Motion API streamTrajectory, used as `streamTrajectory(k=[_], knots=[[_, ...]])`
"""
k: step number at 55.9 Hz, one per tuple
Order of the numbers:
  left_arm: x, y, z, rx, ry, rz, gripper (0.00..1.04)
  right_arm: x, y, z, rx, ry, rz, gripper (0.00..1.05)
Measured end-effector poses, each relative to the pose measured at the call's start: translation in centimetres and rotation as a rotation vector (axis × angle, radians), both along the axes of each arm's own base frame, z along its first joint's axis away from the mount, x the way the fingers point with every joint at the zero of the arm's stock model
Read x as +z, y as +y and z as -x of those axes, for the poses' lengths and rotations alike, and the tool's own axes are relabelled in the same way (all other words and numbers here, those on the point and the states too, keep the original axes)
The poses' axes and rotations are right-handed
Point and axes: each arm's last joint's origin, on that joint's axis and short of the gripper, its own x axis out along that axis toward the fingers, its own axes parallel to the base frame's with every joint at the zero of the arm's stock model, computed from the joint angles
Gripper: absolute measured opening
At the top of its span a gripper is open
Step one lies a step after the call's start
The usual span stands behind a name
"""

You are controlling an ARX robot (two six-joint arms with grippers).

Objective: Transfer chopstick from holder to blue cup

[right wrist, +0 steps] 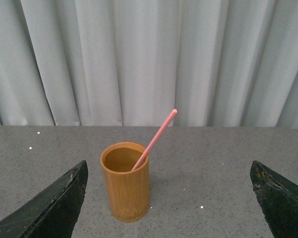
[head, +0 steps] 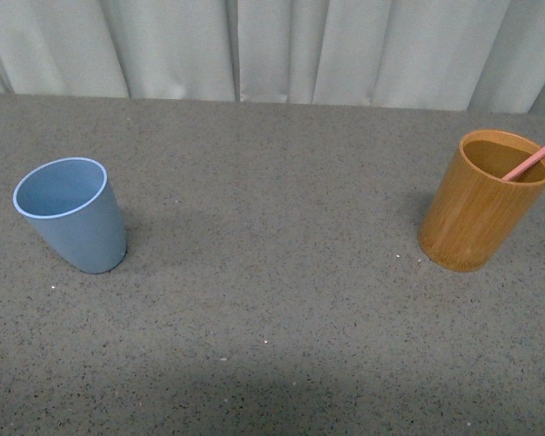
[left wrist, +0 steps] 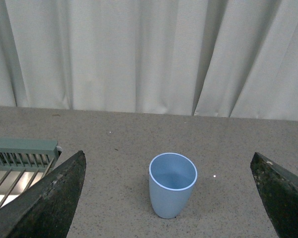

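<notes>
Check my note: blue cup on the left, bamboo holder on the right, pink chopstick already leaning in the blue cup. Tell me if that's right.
One thing is wrong. The pink chopstick leans in the bamboo holder, not in the blue cup. The right wrist view shows this plainly, and the left wrist view shows the cup empty. The rest stands: cup on the left, holder on the right.

Lab-style test setup: speckled grey tabletop point(head: 272, 345) against a plain pleated white curtain point(head: 345, 45).
</notes>
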Motion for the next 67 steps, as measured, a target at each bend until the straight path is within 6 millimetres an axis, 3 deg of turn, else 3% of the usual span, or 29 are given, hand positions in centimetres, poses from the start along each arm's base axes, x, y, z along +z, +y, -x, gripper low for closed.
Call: streamTrajectory(k=[7,17,39,50,67], knots=[[-0.3,0.4,-0.4,0.105,-0.019,0.474,0.98,0.0,0.0,0.0,0.0,0.0,0.0,0.95],[-0.7,0.7,-1.9,0.209,-0.029,0.711,0.98,0.0,0.0,0.0,0.0,0.0,0.0,0.95],[-0.8,-0.1,-6.3,0.267,0.042,0.706,0.98,0.0,0.0,0.0,0.0,0.0,0.0,0.95],[-1.0,-1.4,-10.0,0.263,0.105,0.68,0.98,0.0,0.0,0.0,0.0,0.0,0.0,0.95],[-1.7,-3.6,-12.9,0.229,0.216,0.633,0.98,0.0,0.0,0.0,0.0,0.0,0.0,0.95]])
